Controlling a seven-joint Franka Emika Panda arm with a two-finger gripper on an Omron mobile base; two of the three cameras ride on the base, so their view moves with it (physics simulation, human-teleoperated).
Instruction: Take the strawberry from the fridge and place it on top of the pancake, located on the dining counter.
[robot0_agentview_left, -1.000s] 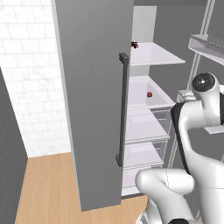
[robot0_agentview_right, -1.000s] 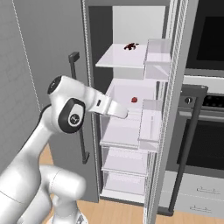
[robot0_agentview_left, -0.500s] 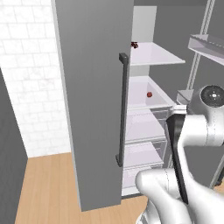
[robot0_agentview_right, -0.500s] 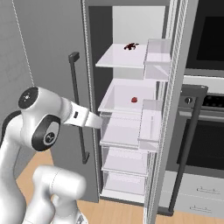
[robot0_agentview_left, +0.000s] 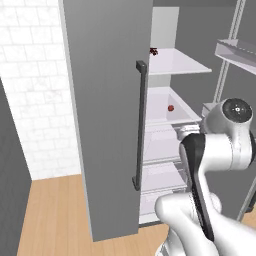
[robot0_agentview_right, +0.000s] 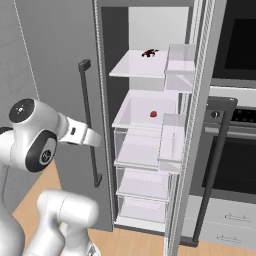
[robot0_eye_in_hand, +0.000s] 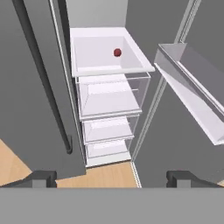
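Strawberry (robot0_eye_in_hand: 117, 53) sits on the fridge's (robot0_agentview_right: 150, 125) middle white shelf, at twelve o'clock from my end effector (robot0_eye_in_hand: 111, 178), whose fingers stand wide apart, empty. I judge I'm approaching; next, reach straight in.

Ahead of the gripper (robot0_eye_in_hand: 111, 177), whose two dark fingertips (robot0_eye_in_hand: 43, 178) stood wide apart at the bottom, the fridge (robot0_eye_in_hand: 109, 87) stood open, with the strawberry (robot0_eye_in_hand: 117, 53) lying alone far ahead on a white shelf (robot0_eye_in_hand: 94, 54), slightly right of centre. Below that shelf, nearer the hand, sat three clear drawers (robot0_eye_in_hand: 111, 98) stacked one under another. To the left hung the grey door with its long dark bar handle (robot0_eye_in_hand: 43, 74), and to the right the other door carried a white bin (robot0_eye_in_hand: 192, 98); wood floor (robot0_eye_in_hand: 109, 175) showed just beyond the fingertips.
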